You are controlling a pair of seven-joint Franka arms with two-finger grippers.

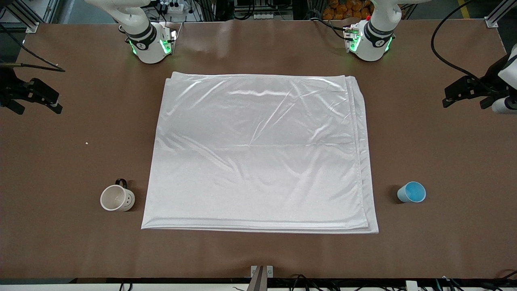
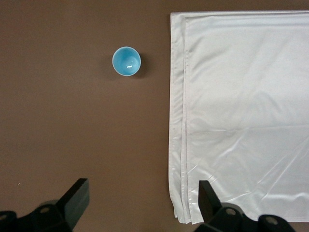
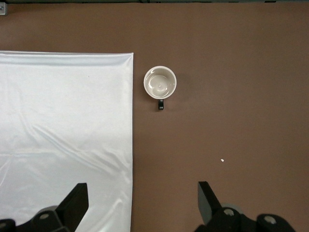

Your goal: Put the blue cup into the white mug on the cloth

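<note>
Front view has the cloth (image 1: 258,153) as its landmark: a large shiny white rectangle, wrinkled, its folded layers showing along one edge, flat on the brown table (image 1: 444,250). Just beside the cloth toward the right arm's end stands the white mug (image 1: 117,198), cream, upright, black handle, faint dark dots. Off the cloth toward the left arm's end stands the blue cup (image 1: 411,192), light blue, brighter inside, handleless. Left gripper (image 2: 142,203) and right gripper (image 3: 142,203) hang over bare table, fingers spread apart, holding nothing.
</note>
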